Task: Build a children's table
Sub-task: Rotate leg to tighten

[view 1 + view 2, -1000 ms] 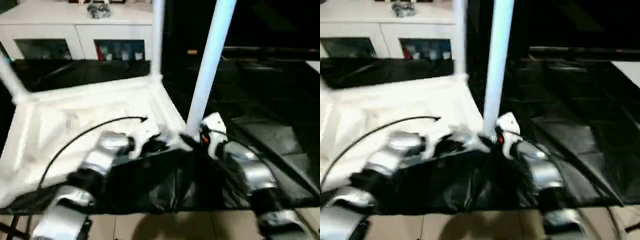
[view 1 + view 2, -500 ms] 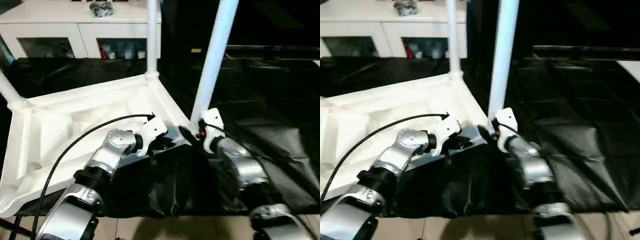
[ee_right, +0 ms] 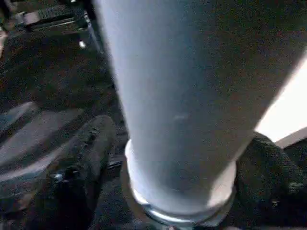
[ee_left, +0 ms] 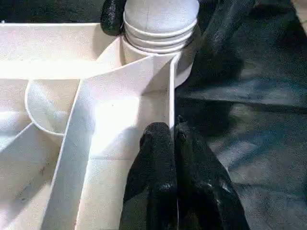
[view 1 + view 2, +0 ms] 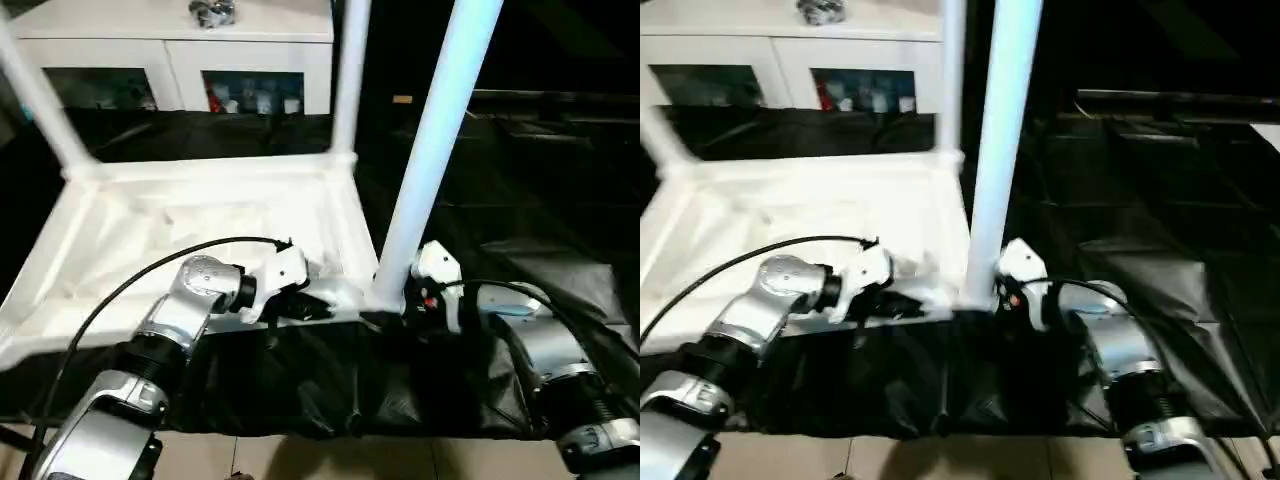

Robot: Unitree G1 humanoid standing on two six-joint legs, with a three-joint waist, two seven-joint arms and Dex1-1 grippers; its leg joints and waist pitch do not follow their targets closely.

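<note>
We see the children's table (image 5: 200,235) lying upside down on a black plastic sheet (image 5: 560,230), its ribbed underside facing up and filling the centre and nine o'clock side of the head view. Three legs rise from its corners: one at eleven o'clock (image 5: 40,90), one at twelve (image 5: 350,75), and the nearest leg (image 5: 435,150) standing upright at the near right corner.

Our left gripper (image 4: 172,139) pinches the table's thin rim wall (image 4: 171,91) between its two black fingers, just beside that corner socket. Our right gripper (image 3: 177,167) is clamped around the base of the nearest leg, one finger (image 3: 86,153) on each side of it.

At twelve o'clock, beyond the sheet, stands a white glass-doored cabinet (image 5: 180,50).
</note>
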